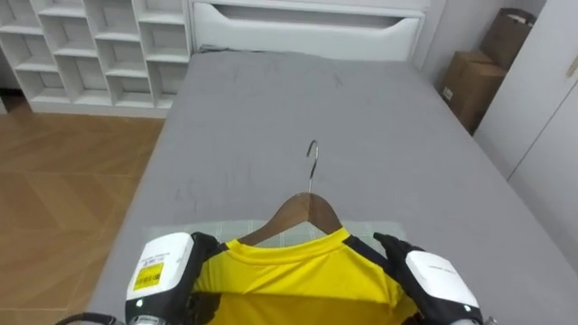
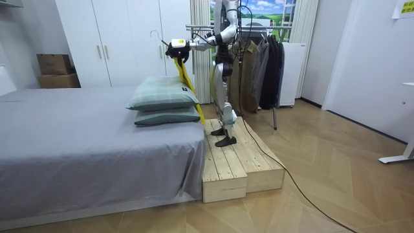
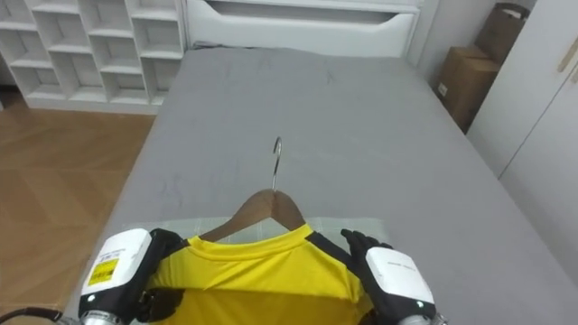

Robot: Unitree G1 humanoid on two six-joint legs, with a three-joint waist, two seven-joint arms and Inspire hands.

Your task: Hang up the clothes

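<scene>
A yellow shirt [image 1: 298, 275] with dark trim hangs on a wooden hanger [image 1: 302, 214] whose metal hook [image 1: 312, 158] points away from me over the grey bed [image 1: 316, 99]. My left hand [image 1: 167, 271] is curled round the shirt's left shoulder. My right hand [image 1: 433, 280] is open beside the right shoulder. In the room view I stand on a wooden platform [image 2: 239, 162] at the bed's end, arms stretched out, holding the yellow shirt [image 2: 185, 72] above two pillows [image 2: 162, 97]. A clothes rack [image 2: 259, 58] with dark garments stands right behind me.
A pale green pillow [image 1: 208, 230] lies just under the hanger. White cube shelves [image 1: 90, 45] stand at the far left, a white headboard [image 1: 307, 27] at the bed's far end, cardboard boxes [image 1: 470, 81] and wardrobe doors [image 1: 542, 135] on the right. Wooden floor [image 1: 63, 190] runs along the bed's left side.
</scene>
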